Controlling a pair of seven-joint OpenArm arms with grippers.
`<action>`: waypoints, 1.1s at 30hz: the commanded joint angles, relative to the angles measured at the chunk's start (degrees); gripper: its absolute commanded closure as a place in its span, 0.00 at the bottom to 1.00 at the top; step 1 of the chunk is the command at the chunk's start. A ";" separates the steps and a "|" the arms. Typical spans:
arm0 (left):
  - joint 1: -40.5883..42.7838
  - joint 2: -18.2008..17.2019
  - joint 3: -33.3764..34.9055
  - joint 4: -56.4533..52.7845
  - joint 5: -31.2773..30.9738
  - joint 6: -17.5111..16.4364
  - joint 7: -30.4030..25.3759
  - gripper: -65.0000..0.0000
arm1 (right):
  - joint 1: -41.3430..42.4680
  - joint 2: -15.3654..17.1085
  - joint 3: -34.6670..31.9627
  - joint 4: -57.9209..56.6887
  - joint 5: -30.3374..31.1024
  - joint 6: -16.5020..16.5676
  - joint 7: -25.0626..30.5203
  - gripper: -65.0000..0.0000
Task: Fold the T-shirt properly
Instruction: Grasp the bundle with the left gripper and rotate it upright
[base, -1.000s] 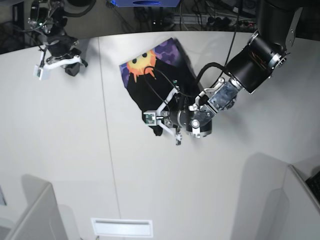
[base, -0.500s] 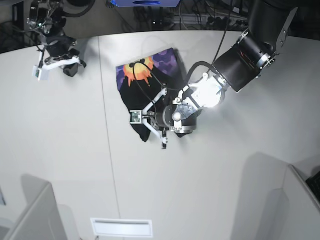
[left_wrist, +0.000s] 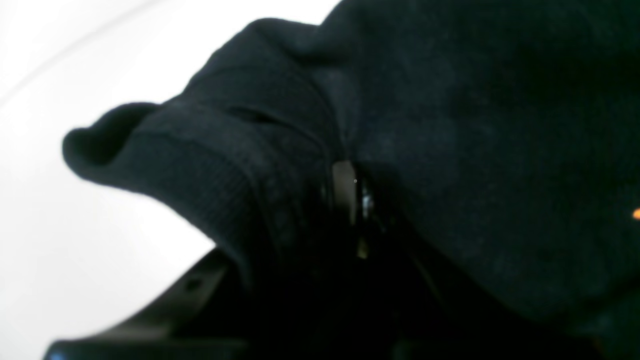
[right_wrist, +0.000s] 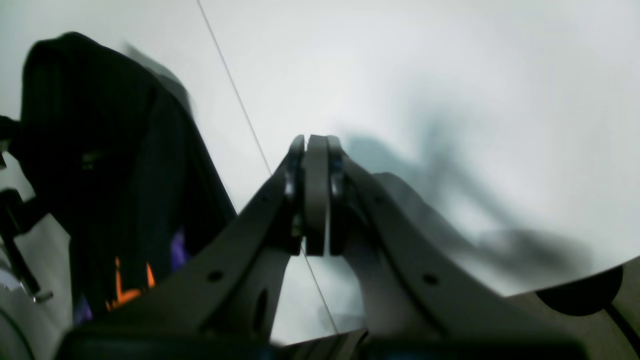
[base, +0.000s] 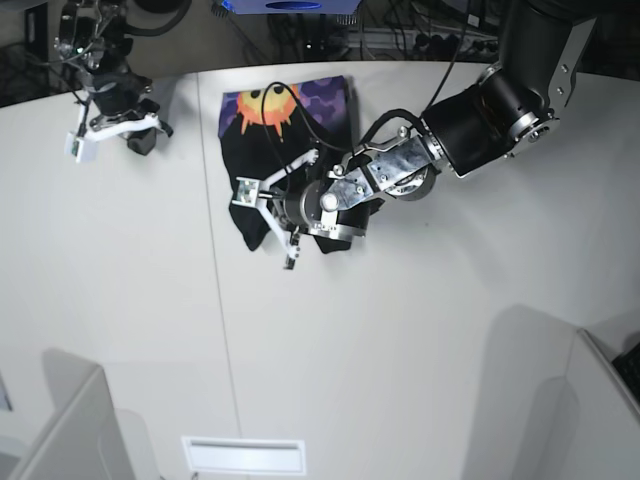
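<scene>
In the left wrist view, black cloth of the T-shirt (left_wrist: 450, 150) fills nearly the whole picture, a ribbed hem bunched right at the left gripper (left_wrist: 350, 210), whose fingers are pinched nearly closed on the fabric. In the right wrist view, the right gripper (right_wrist: 316, 200) has its fingers pressed fully together on nothing, above the bare white table (right_wrist: 425, 75), with the shirt hanging well off to one side. In the base view, the T-shirt (base: 290, 120) lies folded into a compact panel near the far edge of the table (base: 400, 350), its sun print showing, one end gathered at the left gripper (base: 268, 205); the right gripper (base: 110, 125) is parked well apart. A tidy fold shows already; I judge much of the folding is done.
</scene>
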 joint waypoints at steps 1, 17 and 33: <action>-1.27 0.35 -0.31 1.02 0.00 -0.28 -0.47 1.00 | 0.44 0.44 0.31 0.79 0.33 0.26 1.30 1.00; -1.89 0.44 -0.83 0.85 0.53 -0.28 -0.30 0.76 | 0.35 0.44 -0.13 0.79 0.33 0.26 1.22 1.00; -3.29 0.61 -16.48 12.01 0.00 -0.28 -0.12 0.30 | 0.35 0.44 -0.22 0.79 0.33 0.35 0.95 1.00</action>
